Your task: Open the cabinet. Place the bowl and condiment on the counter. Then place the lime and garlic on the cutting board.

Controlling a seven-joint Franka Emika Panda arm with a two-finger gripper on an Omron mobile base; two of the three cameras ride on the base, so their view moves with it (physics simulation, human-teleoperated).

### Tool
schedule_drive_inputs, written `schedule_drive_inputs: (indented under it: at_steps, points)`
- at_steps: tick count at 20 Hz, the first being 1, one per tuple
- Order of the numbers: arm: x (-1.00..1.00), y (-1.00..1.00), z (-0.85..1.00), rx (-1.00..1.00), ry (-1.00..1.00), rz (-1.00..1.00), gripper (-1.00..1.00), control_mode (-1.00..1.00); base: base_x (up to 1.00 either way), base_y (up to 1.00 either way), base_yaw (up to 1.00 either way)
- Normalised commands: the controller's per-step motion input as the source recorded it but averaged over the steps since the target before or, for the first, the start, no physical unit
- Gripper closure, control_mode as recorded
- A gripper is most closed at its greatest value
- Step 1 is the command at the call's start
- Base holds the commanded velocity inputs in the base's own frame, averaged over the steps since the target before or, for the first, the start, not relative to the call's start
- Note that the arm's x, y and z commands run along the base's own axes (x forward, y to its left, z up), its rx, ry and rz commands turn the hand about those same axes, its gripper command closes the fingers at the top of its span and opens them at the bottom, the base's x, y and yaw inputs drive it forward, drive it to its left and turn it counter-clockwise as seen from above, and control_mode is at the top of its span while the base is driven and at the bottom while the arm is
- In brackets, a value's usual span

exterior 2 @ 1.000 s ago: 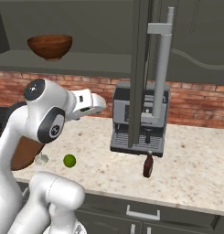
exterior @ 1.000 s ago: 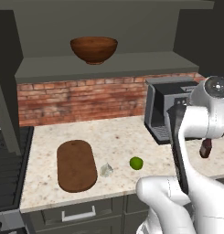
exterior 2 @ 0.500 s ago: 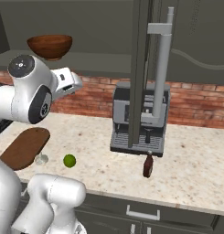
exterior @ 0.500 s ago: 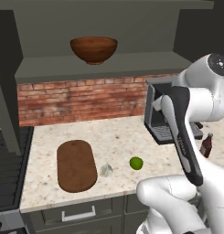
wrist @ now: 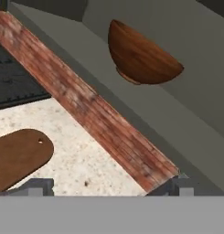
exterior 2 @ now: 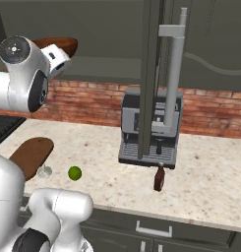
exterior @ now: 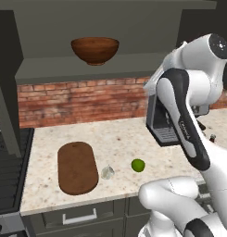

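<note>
Bowl [exterior: 95, 49] sits on the open cabinet [exterior: 105, 69] shelf, above the worktop [exterior: 119, 139]. End effector [wrist: 109, 189] spread wide, holding nothing. Wood looks rigid, light, smooth; likely pinch the rim.

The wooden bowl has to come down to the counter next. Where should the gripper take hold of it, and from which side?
Grip the rim of the wide reddish-brown wooden bowl, probably at its front edge, one finger inside and one outside. It stands upright on the open cabinet's shelf, its round body likely too broad to span, so come from the open front, slightly above.
</note>
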Motion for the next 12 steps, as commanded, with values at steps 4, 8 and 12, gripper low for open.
schedule_drive_inputs:
  at_steps: [4, 8, 12]
  points:
    - [0.06, 0.76, 0.42, -0.29, -0.19, 0.00, -1.00, -1.00, 0.00, 0.00, 0.00]
    - [0.22, 0.61, 0.37, -0.27, -0.09, 0.00, -1.00, -1.00, 0.00, 0.00, 0.00]
    - [0.64, 0.27, 0.04, -0.16, 0.00, 0.00, -1.00, -1.00, 0.00, 0.00, 0.00]
